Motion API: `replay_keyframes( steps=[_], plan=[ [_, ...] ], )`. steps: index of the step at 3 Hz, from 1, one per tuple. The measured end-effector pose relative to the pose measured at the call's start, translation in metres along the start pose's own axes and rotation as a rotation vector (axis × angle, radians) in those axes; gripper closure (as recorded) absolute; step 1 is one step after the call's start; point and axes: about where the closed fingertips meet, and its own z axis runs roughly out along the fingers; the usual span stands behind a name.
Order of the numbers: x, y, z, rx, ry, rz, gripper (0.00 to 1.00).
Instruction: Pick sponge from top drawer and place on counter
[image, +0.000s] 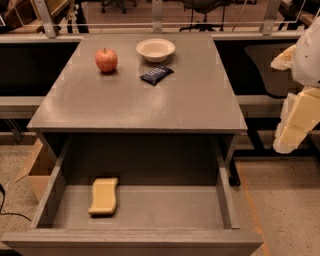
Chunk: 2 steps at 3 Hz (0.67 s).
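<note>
The sponge (103, 196), a pale yellow block with wavy edges, lies flat on the left part of the floor of the top drawer (165, 207). The drawer is pulled fully out below the front edge of the counter (140, 107). My gripper (278, 105) hangs at the far right of the view, beside the cabinet's right side, well above counter height and well away from the sponge. Its two pale yellow fingers (297, 120) stand apart with nothing between them.
On the back of the counter stand a red apple (106, 60), a white bowl (155, 49) and a dark blue packet (156, 74). A cardboard box (36, 167) sits on the floor left of the drawer. Railings and dark benches run behind the cabinet.
</note>
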Motion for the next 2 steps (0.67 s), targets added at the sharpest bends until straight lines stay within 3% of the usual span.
replay_keyframes(
  steps=[1,2],
  plan=[
    [0.0,0.0,0.0,0.0,0.0,0.0,0.0],
    [-0.0095,0.0033,-0.0015,-0.016,-0.032,-0.064,0.0]
  ],
)
